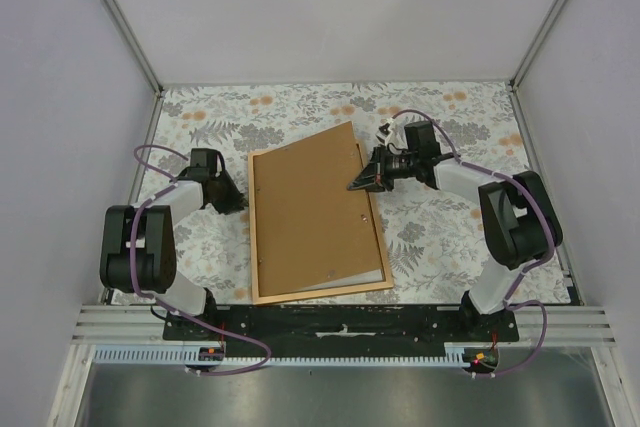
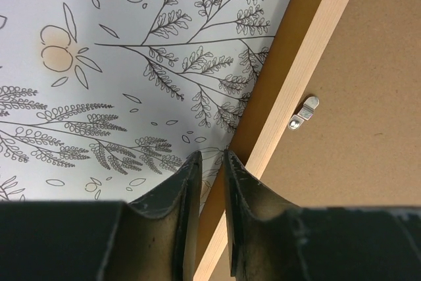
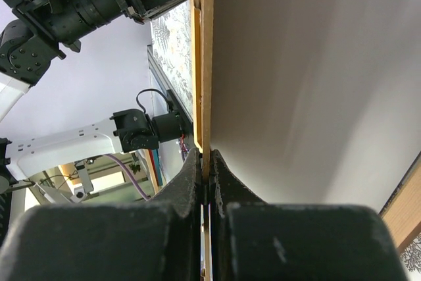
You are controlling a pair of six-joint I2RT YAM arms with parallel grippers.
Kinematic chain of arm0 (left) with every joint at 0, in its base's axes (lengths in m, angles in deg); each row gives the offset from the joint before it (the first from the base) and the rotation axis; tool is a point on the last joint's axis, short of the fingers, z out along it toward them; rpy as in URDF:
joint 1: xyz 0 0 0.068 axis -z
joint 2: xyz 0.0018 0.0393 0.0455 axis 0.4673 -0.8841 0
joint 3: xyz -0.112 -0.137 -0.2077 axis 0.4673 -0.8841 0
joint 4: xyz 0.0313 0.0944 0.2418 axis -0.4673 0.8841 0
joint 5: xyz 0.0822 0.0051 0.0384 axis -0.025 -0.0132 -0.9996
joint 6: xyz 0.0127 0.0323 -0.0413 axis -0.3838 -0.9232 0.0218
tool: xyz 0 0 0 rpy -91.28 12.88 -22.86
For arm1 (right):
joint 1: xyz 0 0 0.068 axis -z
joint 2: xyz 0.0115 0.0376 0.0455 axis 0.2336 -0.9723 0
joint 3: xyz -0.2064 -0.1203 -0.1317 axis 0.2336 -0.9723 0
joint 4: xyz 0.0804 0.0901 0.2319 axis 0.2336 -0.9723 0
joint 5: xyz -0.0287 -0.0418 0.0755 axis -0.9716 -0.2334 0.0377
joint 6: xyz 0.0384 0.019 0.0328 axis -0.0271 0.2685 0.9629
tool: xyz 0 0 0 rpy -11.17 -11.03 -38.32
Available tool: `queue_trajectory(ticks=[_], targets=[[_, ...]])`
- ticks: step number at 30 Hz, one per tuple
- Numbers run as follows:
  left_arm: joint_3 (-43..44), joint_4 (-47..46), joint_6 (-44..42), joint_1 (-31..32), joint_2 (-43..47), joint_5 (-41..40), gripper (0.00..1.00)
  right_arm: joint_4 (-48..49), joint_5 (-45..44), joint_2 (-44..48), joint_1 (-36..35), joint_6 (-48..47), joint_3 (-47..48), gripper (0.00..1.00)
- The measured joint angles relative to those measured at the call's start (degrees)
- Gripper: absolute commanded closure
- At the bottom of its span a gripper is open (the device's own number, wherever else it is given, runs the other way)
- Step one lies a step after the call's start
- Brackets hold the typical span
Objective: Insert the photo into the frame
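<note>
- Top view: bright, even, diffuse light from above. The walls (image 1: 330,7) read as flat pale lilac with no glare.
- Shadows are soft and faint. A thin grey band lies under the lower edge of the backing board (image 1: 310,212), and weak smudges fall beside the arms on the tablecloth (image 1: 300,112).
- Wide-angle lean: the corner posts splay outward toward the upper left and upper right.
- Left wrist view: the leaf print and the frame (image 2: 309,64) are crisp, and a metal clip (image 2: 304,112) carries a small glint. The left gripper (image 2: 212,156) at the bottom is dark and soft.
- Right wrist view: the right gripper (image 3: 206,159) is a blurred black mass at the bottom. The pale surface on the right fades from bright to grey.
</note>
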Motion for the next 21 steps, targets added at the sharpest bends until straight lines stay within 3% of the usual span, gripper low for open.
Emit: queue_trajectory(ticks=[4, 6, 8, 11, 14, 21], targets=[[0.1, 0.0, 0.0, 0.0, 0.0, -0.3, 0.72, -1.4, -0.4, -1.0, -0.2, -0.6, 0.9, 1.0], [0.1, 0.0, 0.0, 0.0, -0.1, -0.5, 0.72, -2.3, -0.6, -1.5, -0.2, -1.1, 1.5, 0.94], [0.3, 0.0, 0.0, 0.0, -0.2, -0.6, 0.72, -3.5, -1.0, -1.8, -0.2, -1.7, 2.2, 0.8], [0.3, 0.0, 0.0, 0.0, -0.3, -0.7, 0.72, -6.8, -3.5, -2.1, -0.5, -3.7, 3.4, 0.48], [0.5, 0.0, 0.0, 0.1, -0.3, -0.5, 0.72, -11.5, -8.2, -2.1, -1.5, -6.9, 4.6, 0.29], [0.6, 0.0, 0.0, 0.3, -0.4, -0.4, 0.72, -26.5, -22.8, 0.1, -2.3, -16.2, 10.1, 0.14]])
